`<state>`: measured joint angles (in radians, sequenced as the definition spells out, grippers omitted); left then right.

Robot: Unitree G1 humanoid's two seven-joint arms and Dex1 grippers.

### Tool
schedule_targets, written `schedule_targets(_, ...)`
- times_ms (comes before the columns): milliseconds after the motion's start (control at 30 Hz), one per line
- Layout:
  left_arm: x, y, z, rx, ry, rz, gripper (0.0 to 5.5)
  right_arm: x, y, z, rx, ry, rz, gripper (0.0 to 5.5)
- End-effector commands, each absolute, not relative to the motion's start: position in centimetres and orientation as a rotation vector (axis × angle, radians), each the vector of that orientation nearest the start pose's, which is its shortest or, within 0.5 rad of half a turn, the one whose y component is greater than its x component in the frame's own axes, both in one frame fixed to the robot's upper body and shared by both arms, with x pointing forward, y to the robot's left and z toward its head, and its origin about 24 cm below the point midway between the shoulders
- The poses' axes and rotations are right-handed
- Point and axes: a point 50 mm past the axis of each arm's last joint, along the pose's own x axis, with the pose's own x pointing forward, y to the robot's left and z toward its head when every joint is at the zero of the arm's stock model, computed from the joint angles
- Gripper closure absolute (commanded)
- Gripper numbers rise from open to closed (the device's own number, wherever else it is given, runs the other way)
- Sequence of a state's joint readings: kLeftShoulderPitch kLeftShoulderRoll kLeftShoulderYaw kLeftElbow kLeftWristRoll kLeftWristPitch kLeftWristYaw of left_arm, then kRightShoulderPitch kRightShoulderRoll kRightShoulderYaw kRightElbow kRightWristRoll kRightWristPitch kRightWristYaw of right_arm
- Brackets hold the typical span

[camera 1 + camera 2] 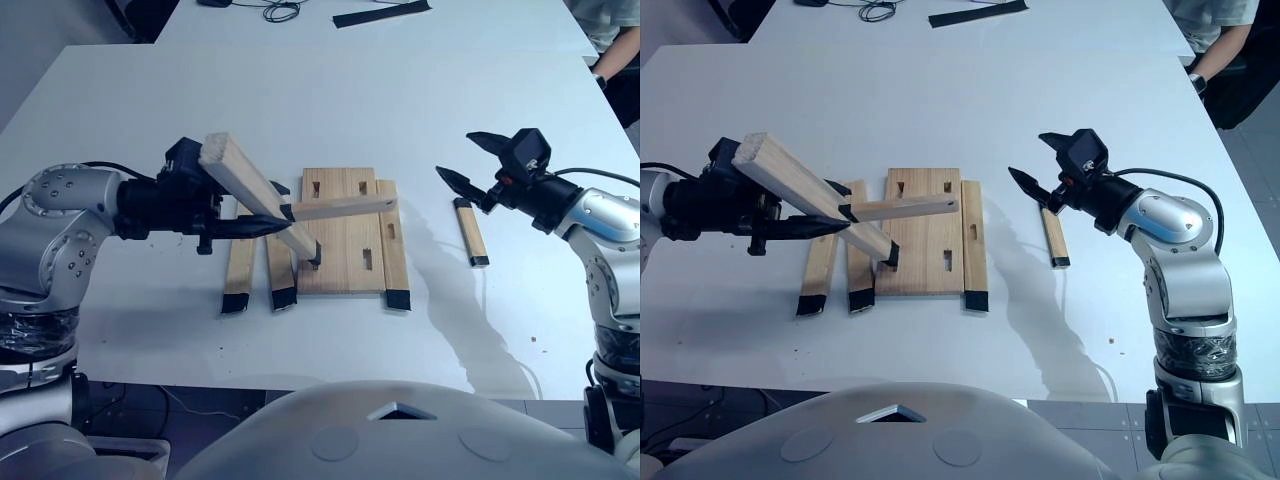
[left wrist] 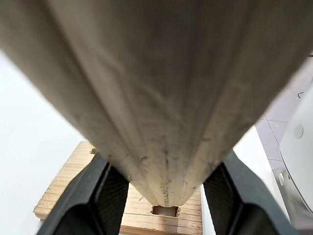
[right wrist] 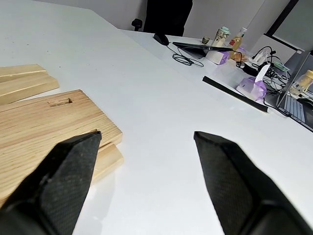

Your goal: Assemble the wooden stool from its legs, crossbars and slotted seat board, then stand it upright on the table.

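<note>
Your left gripper [image 1: 262,224] clamps the pale, black-tipped wooden leg [image 1: 250,180], tilted so its lower end meets the flat slotted seat board [image 1: 345,255] mid-table, likely for slotting; your right gripper [image 1: 458,155] hangs wide open, empty.

Seat board [image 1: 345,235]: pale honey wood, lengthwise grain, dark rectangular slots.
Held leg [image 1: 250,180], above seat board's left edge: greyish-tan wood, black tip.
Crossbar [image 1: 340,208], across seat board: same pale wood.
Outer left leg [image 1: 240,272] and inner left leg [image 1: 279,272], left of seat board: light wood, black end caps.
Right leg [image 1: 393,250], along seat board's right edge: light wood, black cap.
Short bar [image 1: 471,232], right of seat board: tan, black at both ends.
Left gripper [image 1: 270,222], right gripper [image 1: 455,153]: matte black.
Table [image 1: 300,100]: plain white.
Strip [image 1: 380,13], far beyond seat board: black.
</note>
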<state>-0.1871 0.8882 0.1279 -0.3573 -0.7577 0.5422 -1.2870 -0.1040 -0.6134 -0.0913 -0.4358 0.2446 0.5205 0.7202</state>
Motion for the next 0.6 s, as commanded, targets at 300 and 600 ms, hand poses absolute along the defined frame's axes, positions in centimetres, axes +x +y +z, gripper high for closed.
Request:
schedule_targets(300,22.2,20.8,16.6,0.22,0.184,-1.431,3.46,24.2,-19.5,14.1,-0.371,0.107,0.747,2.0)
schedule_targets(600,22.2,20.4,15.5,0.215,0.213,-1.437,3.46,24.1,-19.4,13.9,-0.358,0.109,0.749,2.0)
